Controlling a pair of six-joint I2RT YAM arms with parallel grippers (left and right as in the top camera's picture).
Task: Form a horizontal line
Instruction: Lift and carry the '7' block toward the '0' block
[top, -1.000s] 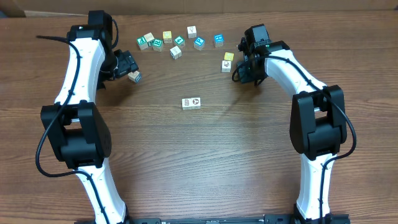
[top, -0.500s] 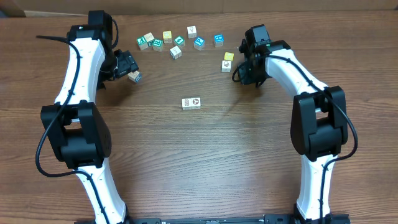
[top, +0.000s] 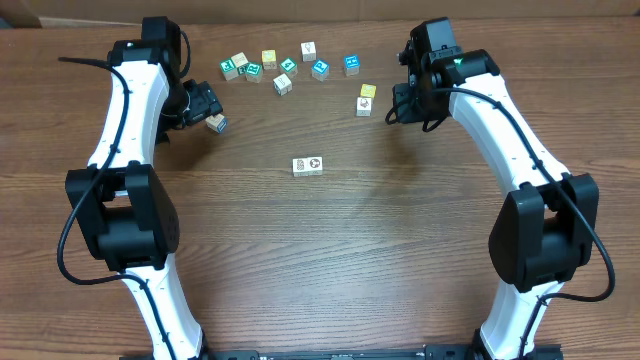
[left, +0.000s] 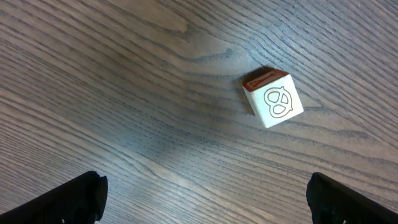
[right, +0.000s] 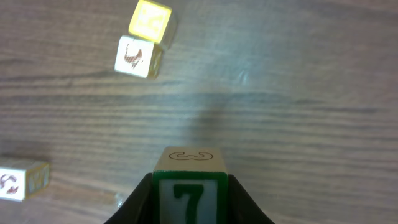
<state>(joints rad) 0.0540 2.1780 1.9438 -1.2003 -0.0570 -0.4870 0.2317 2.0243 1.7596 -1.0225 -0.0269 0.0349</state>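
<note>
Bright, even light, faint soft shadows; right wrist view slightly blurry.

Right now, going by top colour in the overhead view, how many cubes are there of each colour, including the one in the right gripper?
Teal or blue cubes: 5
Yellow cubes: 2
White or cream cubes: 7
Green-faced cube, held in the right gripper: 1
Total: 15

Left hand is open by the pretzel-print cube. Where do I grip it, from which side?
Come straight down from above and close on two opposite side faces of the pretzel-print cube. It sits flat, alone on the table, turned askew to the left hand, so square the wrist first.
</note>
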